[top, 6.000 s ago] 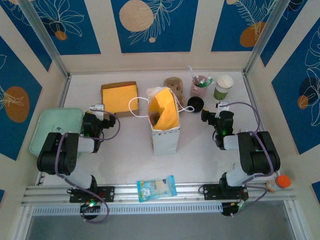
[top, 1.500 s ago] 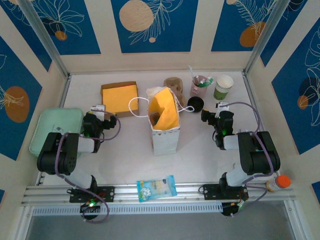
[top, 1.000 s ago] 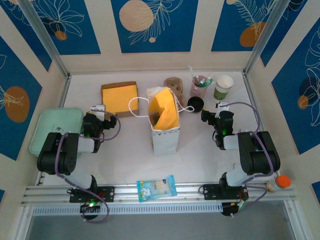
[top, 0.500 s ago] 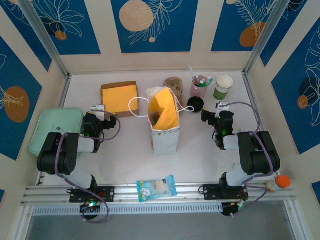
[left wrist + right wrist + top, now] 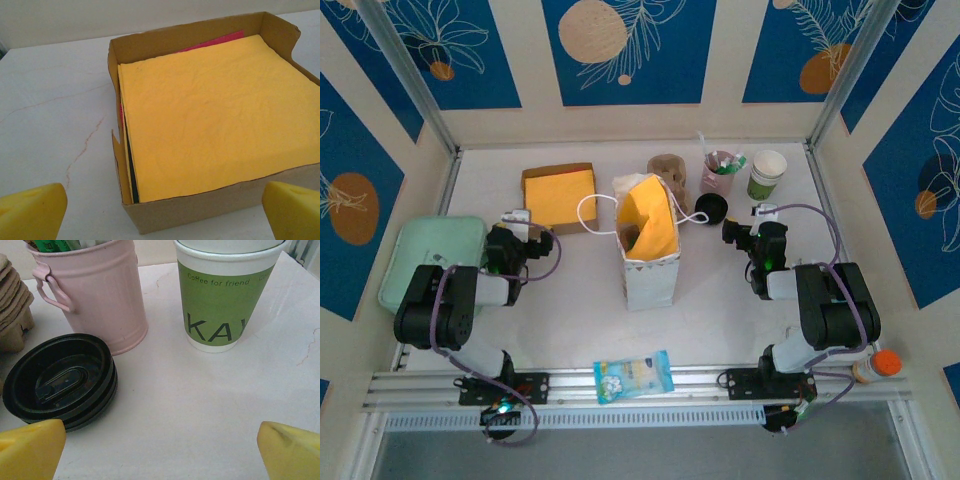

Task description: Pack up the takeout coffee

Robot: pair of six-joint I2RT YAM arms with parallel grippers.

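Your left gripper stands wide open with nothing between its yellow fingers; it faces a cardboard box of yellow napkins, which sits just ahead of it on the table. Your right gripper is spread just as wide and holds nothing. Ahead of it the coffee cup stands upright near the far right corner of the table, white rim up, green side towards you, apart from both grippers; just to its left is a pink cup with packets in it; in front of that a round black lid lies flat. Left of the lid is what looks like a stack of brown pulp carriers, though you see little more than its edge. From above, a white paper bag stands open mid-table between the arms; a green tray lies at the left edge; a snack packet rests at the near rail.
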